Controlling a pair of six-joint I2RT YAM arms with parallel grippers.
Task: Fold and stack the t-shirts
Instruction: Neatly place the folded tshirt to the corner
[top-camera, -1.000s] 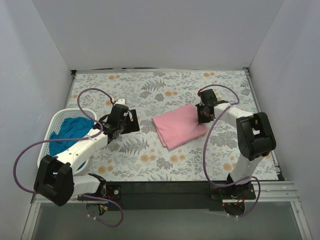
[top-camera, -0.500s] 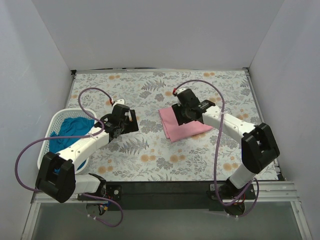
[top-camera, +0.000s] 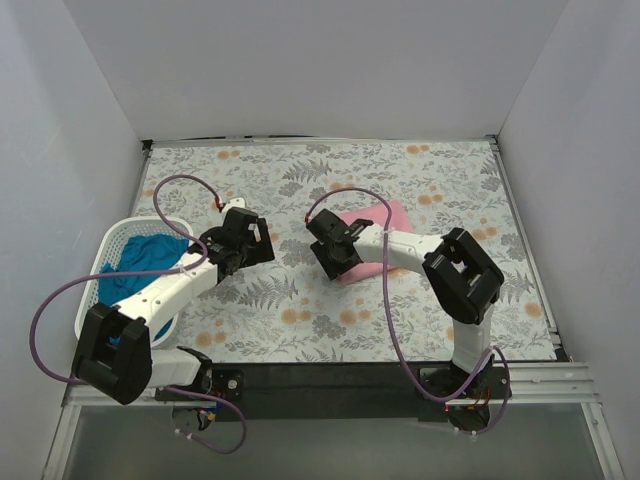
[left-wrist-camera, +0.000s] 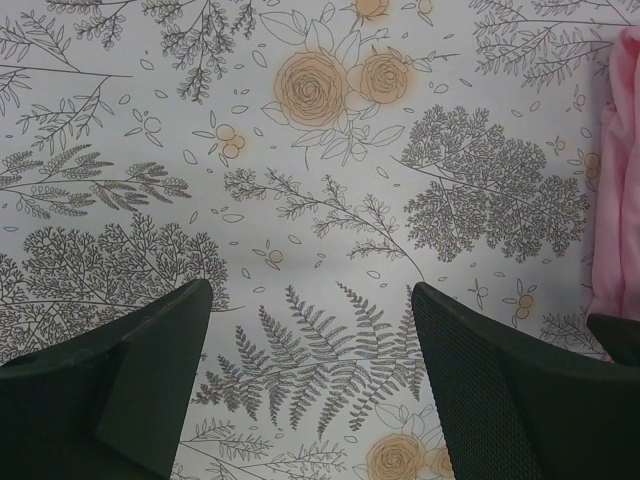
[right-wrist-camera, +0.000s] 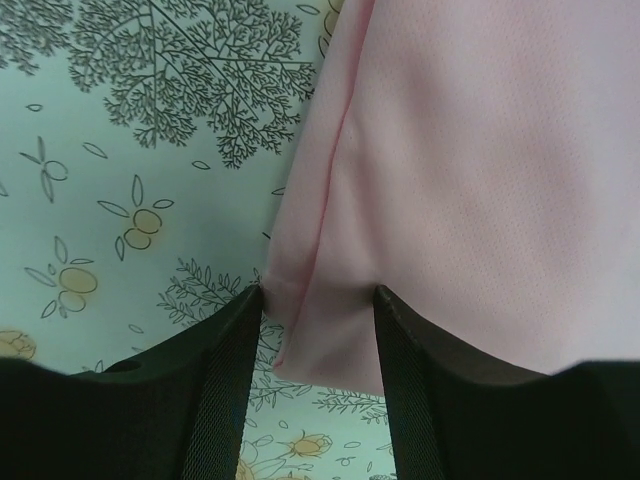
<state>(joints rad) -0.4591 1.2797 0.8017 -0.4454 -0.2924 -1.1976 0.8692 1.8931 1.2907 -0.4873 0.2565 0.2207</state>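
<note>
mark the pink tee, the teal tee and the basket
pink t-shirt (top-camera: 388, 217): top external view, uncovered far corner of the cloth.
teal t-shirt (top-camera: 148, 256): top external view, middle of the bunched cloth.
basket (top-camera: 118, 230): top external view, white far rim.

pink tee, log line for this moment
pink tee: folded, on table | right gripper: astride its edge, grip unclear | left gripper: open, empty | teal tee: in basket

Folded pink tee (top-camera: 393, 217) at centre; teal tee (top-camera: 143, 258) crumpled in white basket (top-camera: 118, 233), left
</note>
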